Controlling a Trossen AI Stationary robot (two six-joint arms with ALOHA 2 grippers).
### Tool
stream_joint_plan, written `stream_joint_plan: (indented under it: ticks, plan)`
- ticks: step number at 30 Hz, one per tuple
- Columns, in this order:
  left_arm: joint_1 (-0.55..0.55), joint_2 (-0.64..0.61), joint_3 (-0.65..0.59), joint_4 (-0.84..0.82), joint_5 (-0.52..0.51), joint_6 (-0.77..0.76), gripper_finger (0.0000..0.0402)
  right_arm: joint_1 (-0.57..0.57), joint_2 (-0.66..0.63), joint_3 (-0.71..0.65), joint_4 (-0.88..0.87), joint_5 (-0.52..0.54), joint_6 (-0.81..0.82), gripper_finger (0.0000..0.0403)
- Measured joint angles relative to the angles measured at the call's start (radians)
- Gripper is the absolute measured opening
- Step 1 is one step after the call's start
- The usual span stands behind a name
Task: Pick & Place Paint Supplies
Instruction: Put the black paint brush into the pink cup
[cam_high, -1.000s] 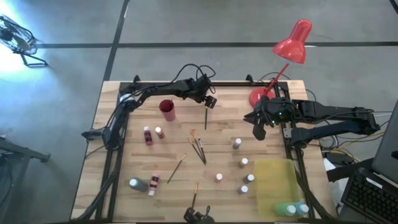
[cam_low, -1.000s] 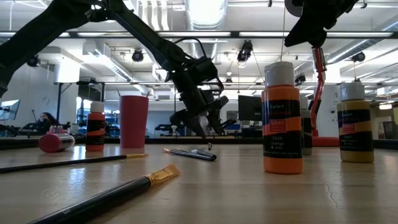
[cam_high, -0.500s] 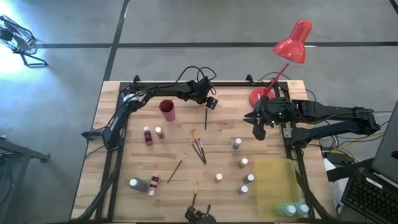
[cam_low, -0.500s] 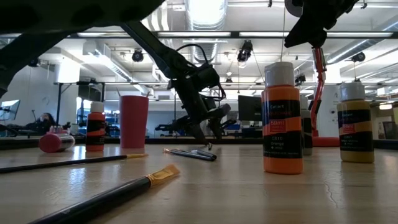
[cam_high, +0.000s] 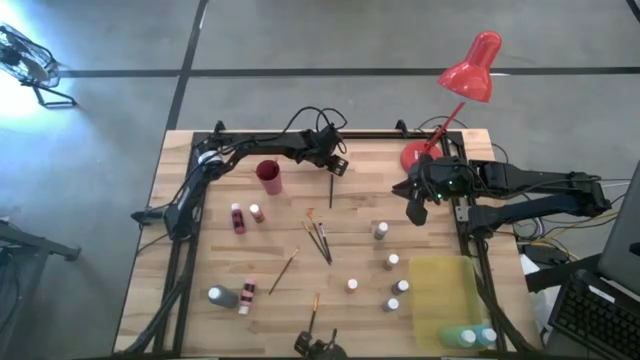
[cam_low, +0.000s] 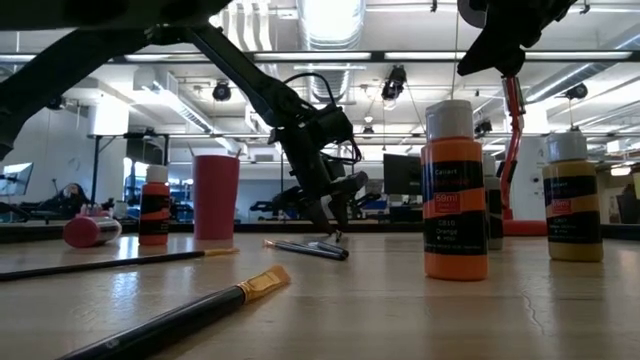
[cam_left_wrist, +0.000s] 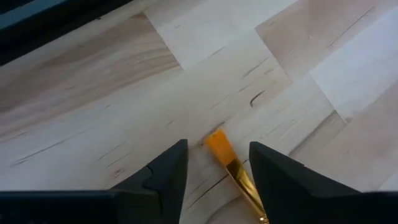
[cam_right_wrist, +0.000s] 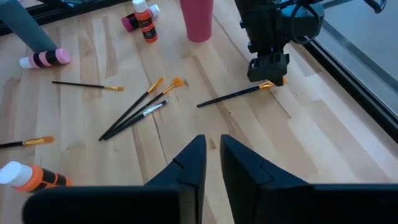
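**Left gripper straddles the bristle end of a lone paintbrush beside the red cup**

A black-handled paintbrush (cam_high: 331, 190) lies flat on the wooden table (cam_high: 396, 318), just to the side of the red cup (cam_high: 269, 177) and apart from the other supplies. Its orange bristle tip (cam_left_wrist: 218, 142) sits between the two fingers of the left gripper (cam_high: 338, 166), which is lowered onto that end. The fingers (cam_left_wrist: 163, 174) stand partly apart, one on each side of the bristles, with a gap showing between each finger and the brush; no grip on it is visible.

Farther from the cup, a cluster of three more brushes (cam_high: 319, 240) lies crossed together near the table's middle, and two others (cam_high: 283, 271) lie singly beyond them. Two small bottles (cam_high: 246, 215), one pink and lying down, one orange, sit close to the cup. More white-capped bottles (cam_high: 391, 281) stand well away from it, next to the yellow tray (cam_high: 440, 290), where a green and a blue bottle (cam_high: 473, 337) lie.

The right gripper (cam_high: 415, 212) hangs above the table on the far side of the lone brush from the cup, near the red desk lamp's base (cam_high: 414, 156). Its fingers (cam_right_wrist: 186, 165) are nearly together and hold nothing.
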Motion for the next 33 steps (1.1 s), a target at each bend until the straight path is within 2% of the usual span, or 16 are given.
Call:
stream_joint_plan:
  ticks: [9, 21, 33]
  plan:
    - [0.0, 0.0, 0.0, -0.007, -0.022, 0.008, 0.0154, 0.0, 0.0, 0.0, 0.0, 0.002, -0.011, 0.0032]
    - [-0.001, 0.0, -0.001, -0.014, -0.065, 0.025, 0.0116, 0.0, 0.0, 0.0, 0.0, 0.023, -0.029, 0.0054]
    - [0.001, -0.001, -0.001, -0.032, -0.083, 0.061, 0.0023, 0.0, 0.0, 0.0, 0.0, 0.022, -0.03, 0.0061]
